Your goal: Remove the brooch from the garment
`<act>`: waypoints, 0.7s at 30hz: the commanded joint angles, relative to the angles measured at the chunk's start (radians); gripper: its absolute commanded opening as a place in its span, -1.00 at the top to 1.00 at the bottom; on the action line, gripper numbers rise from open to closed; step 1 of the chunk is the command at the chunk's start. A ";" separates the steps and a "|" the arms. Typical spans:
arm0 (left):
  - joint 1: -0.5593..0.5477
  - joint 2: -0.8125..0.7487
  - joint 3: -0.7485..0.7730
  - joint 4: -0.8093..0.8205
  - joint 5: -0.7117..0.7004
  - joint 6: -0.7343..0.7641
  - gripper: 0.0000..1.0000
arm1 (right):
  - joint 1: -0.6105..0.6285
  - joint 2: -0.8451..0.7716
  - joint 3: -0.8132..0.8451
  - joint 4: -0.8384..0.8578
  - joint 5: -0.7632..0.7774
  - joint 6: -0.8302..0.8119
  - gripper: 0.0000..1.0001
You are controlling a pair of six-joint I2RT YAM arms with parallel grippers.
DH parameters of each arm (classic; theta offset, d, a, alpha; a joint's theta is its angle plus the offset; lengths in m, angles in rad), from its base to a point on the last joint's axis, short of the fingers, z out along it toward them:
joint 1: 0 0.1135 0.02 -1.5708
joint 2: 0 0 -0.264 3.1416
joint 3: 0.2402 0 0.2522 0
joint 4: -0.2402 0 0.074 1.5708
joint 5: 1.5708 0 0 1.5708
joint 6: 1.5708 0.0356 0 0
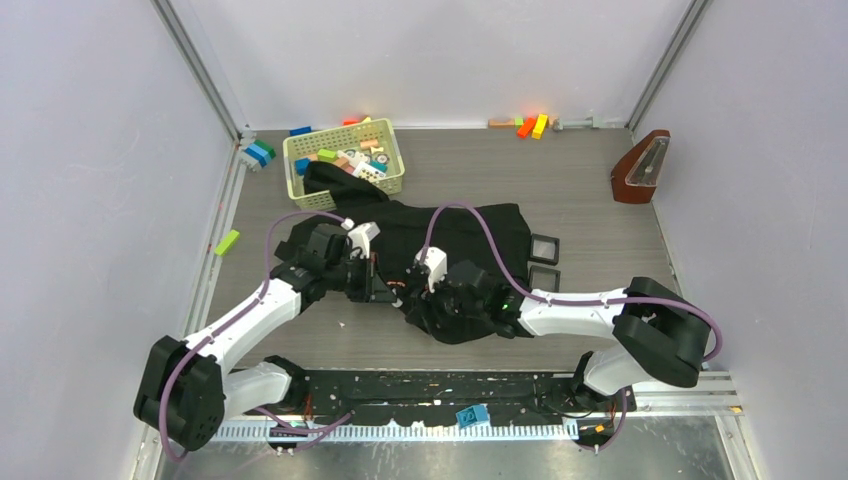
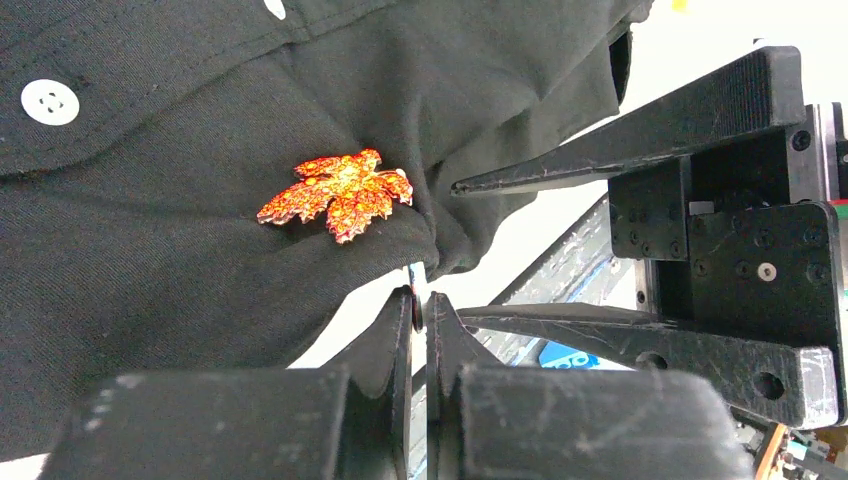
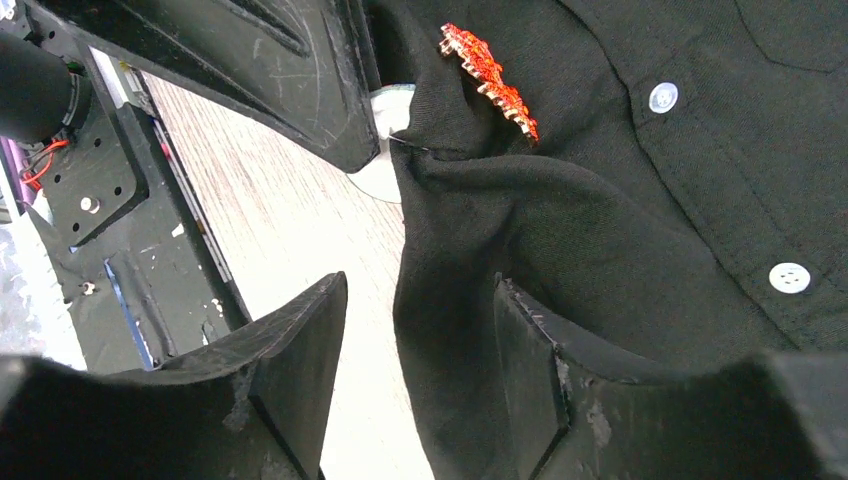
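Note:
The black garment (image 1: pixel 470 240) lies mid-table, one edge lifted between the grippers. The orange-red leaf brooch (image 2: pixel 340 195) is pinned on a raised fold of the garment (image 2: pixel 150 220); it also shows edge-on in the right wrist view (image 3: pixel 490 75). My left gripper (image 2: pixel 421 300) is shut just below that fold on a small silver backing disc (image 3: pixel 392 105) behind the brooch. My right gripper (image 3: pixel 420 283) is open, with the garment's (image 3: pixel 620 230) hanging edge between its fingers, below the brooch. In the top view the left gripper (image 1: pixel 385 285) and right gripper (image 1: pixel 415 290) nearly meet.
A yellow basket (image 1: pixel 343 160) of toy blocks stands at the back left, touching the garment. Two small black frames (image 1: pixel 543 262) lie right of the garment. A brown metronome (image 1: pixel 640 168) stands at the far right. Loose blocks (image 1: pixel 530 125) lie along the back wall.

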 commanded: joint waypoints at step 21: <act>-0.005 -0.141 -0.123 0.124 -0.190 -0.271 0.10 | -0.001 0.018 0.043 0.090 -0.008 0.047 0.92</act>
